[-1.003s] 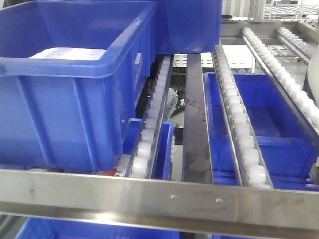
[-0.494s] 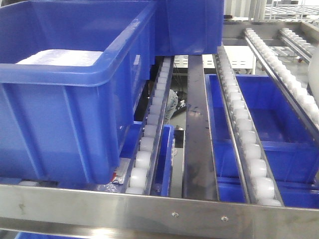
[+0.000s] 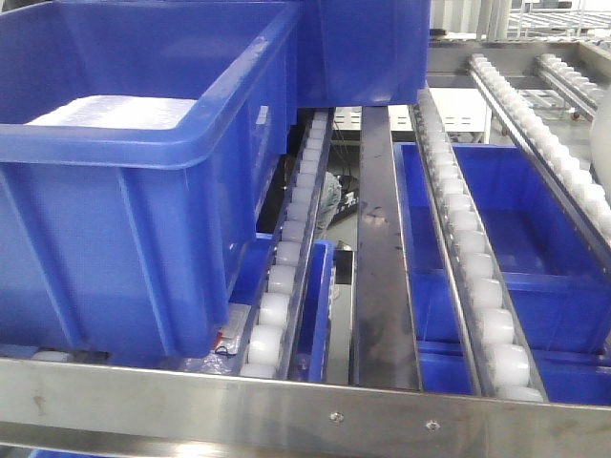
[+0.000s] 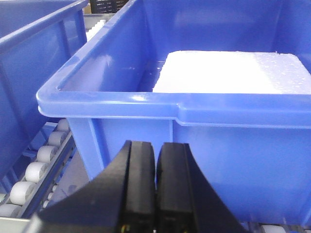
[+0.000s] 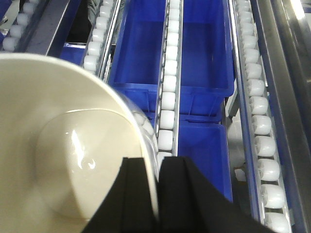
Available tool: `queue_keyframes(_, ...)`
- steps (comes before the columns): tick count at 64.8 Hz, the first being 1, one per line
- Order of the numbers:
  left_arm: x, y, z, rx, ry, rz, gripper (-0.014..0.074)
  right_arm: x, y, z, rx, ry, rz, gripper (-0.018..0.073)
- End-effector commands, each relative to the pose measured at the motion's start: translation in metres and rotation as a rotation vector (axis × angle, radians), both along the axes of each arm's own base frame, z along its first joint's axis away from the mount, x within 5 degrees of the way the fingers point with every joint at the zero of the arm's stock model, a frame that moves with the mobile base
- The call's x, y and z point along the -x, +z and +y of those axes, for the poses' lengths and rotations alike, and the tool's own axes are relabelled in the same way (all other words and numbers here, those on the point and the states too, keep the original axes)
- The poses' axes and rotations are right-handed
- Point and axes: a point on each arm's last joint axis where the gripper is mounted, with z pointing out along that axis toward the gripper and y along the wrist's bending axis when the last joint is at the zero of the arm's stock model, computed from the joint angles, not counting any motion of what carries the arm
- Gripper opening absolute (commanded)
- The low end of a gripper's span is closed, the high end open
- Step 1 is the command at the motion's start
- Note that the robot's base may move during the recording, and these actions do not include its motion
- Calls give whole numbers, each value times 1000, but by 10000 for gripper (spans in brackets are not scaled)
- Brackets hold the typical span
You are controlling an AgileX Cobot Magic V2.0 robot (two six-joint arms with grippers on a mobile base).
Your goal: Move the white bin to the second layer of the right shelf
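On the front view, the roller-track rack level (image 3: 458, 258) sits slightly lower and nearer than a second ago: the base is closing in. Left wrist: black fingers (image 4: 141, 179) pressed together, holding nothing, before a blue plastic crate (image 4: 218, 141). Right wrist: fingers (image 5: 133, 194) pinch the cream-white glossy tub (image 5: 63, 145) by its rim, above the rollers.

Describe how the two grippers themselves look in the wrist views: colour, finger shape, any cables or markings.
Both look alike. The left gripper has two matte black fingers, flat-faced, broad at the base and narrowing to squared tips. The right gripper has the same black, wedge-shaped fingers. No cables, labels or markings show on either, and the arms behind them are out of frame.
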Motion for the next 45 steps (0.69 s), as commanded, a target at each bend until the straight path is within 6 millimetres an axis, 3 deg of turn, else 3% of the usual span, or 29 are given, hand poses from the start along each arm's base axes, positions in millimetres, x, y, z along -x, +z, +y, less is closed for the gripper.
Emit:
queue_keyframes(1, 0, -4, 0, 7, -2, -65, 85, -2, 19, 0, 4, 0, -129, 49)
queue_keyframes(16, 0, -4, 0, 7, -2, -65, 85, -15, 13, 5, -131, 8, -69, 49)
queue_keyframes(32, 0, -4, 0, 7, -2, -65, 85, -63, -13, 6, -188, -11, 150, 49)
queue_keyframes(45, 0, -4, 0, 7, -2, -65, 85, -93, -32, 3, -178, -34, 194, 49)
